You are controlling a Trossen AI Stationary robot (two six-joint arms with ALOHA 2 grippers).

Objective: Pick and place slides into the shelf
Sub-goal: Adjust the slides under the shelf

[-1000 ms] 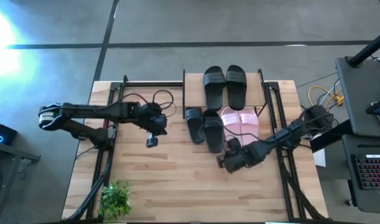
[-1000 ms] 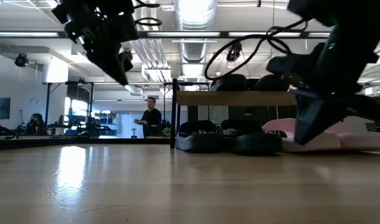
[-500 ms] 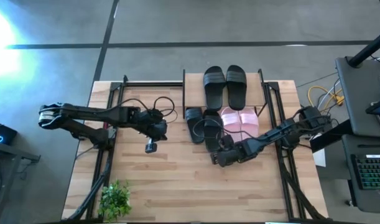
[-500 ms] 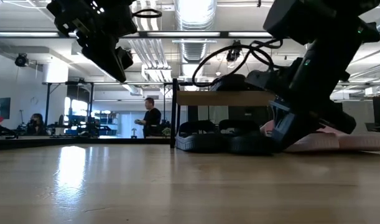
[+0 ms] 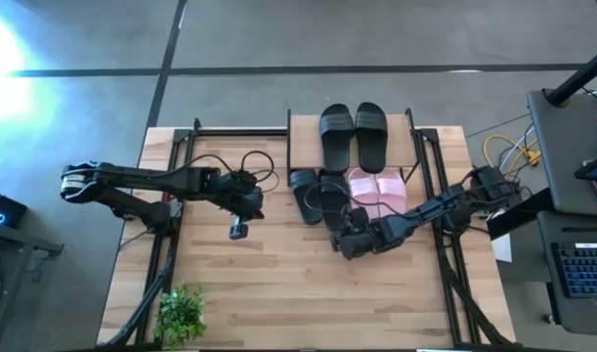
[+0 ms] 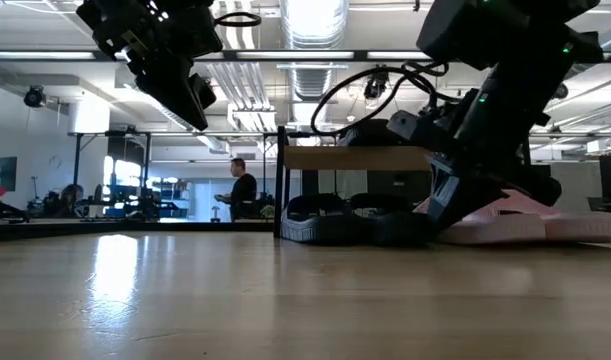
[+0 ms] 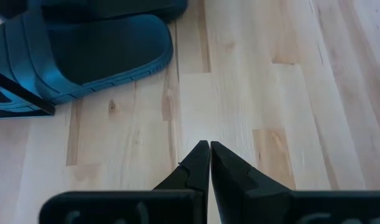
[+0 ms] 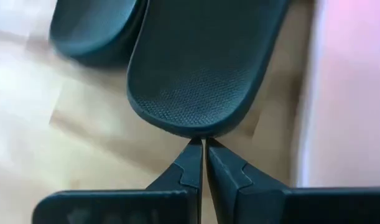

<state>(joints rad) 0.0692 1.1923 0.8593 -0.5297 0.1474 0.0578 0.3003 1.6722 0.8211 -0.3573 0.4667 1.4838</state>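
The shelf (image 5: 398,137) stands at the table's far middle, with two black slides (image 5: 354,134) on its plank top. Two more black slides lie on the table at its foot: one on the left (image 5: 304,192) and one beside it (image 5: 333,200). Two pink slides (image 5: 378,191) lie to their right. My right gripper (image 5: 348,241) is shut, its tips at the near end of the second black slide (image 8: 196,68). My left gripper (image 5: 237,231) is shut and empty above the table, left of the slides; the left black slide (image 7: 84,53) shows ahead of it. My right gripper touches the rounded near end (image 8: 193,132) of the black slide's sole with its shut fingertips. It comes from the table's right side, slanting down, across the slide's length. The slide lies flat on the table, its far part under the shelf.
A small green plant (image 5: 181,311) stands at the table's near left corner. Black frame rails (image 5: 171,210) run along both sides of the table. Bare tabletop (image 5: 278,284) lies between the grippers and the near edge. People show in the room behind (image 6: 243,190).
My right gripper, shut throughout, has gone toward the far edge and a little left, down to the black slide's near end. That slide has slid along the table toward the far edge, farther under the shelf. My left gripper has shifted slightly toward the near edge.
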